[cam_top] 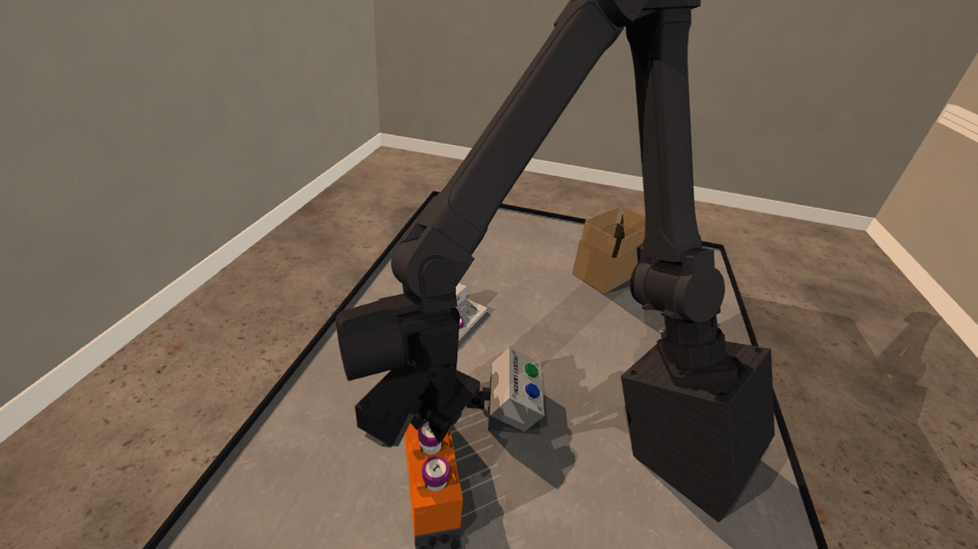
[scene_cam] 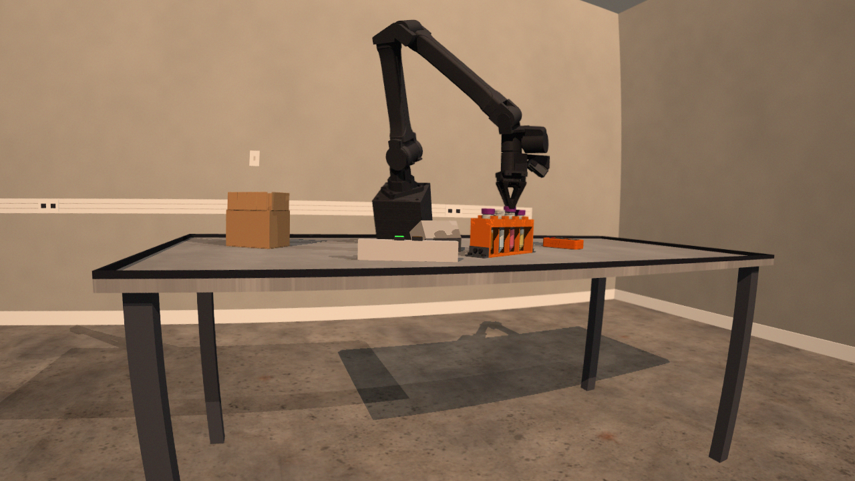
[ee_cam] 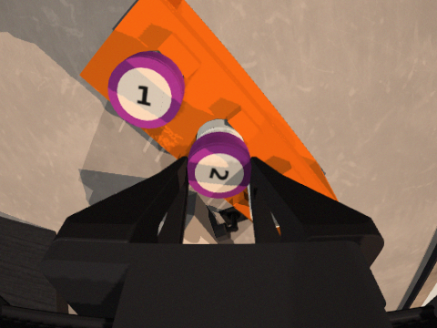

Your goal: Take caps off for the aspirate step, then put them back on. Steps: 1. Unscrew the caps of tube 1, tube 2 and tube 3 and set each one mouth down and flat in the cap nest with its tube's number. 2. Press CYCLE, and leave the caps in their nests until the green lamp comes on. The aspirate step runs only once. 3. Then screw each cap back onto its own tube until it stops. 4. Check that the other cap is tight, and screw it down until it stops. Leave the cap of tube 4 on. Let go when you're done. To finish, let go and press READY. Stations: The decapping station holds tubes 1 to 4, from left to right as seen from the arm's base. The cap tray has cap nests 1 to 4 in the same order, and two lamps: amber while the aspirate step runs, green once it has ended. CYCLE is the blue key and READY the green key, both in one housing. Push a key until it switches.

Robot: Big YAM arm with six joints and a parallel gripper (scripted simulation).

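Gripping the purple cap marked 2 [cam_top: 429, 438] [scene_cam: 509, 210] [ee_cam: 219, 170], the pincer [cam_top: 431, 425] [scene_cam: 509, 206] [ee_cam: 218, 166] is closed as far as the cap lets it, partway open, one finger pressed to each side of the rim. The cap is at the top of tube 2 in the orange decapping station [cam_top: 436, 514] [scene_cam: 481, 236] [ee_cam: 223, 77], with a pale neck visible beside it in the wrist view; how tightly it is screwed, I can't tell

Cap 1 [cam_top: 435, 471] [scene_cam: 521, 212] [ee_cam: 146, 91] sits on its tube, number up. Only the exterior view shows another purple cap [scene_cam: 487, 210] at the station's far end from cap 1, and a pale bare tube mouth [scene_cam: 499, 213] between that one and cap 2. It also shows the lit green lamp [scene_cam: 399, 236] on the cap tray [cam_top: 479, 319] [scene_cam: 407, 250] and a low orange block [scene_cam: 562, 243]. The top view gives a sliver of purple [cam_top: 461, 322] at the tray, mostly behind the arm, plus the round green key [cam_top: 531, 370] and blue key [cam_top: 532, 390] on their sloped, pale housing [cam_top: 504, 387] [scene_cam: 439, 228]

The station is boxy and open-sided, showing pink [scene_cam: 511, 240] and yellow [scene_cam: 522, 239] contents; the carton [cam_top: 603, 264] [scene_cam: 256, 228] is plain brown cardboard, and the tabletop [cam_top: 568, 520] [scene_cam: 316, 260] [ee_cam: 346, 82] is grey and scuffed, edged in black
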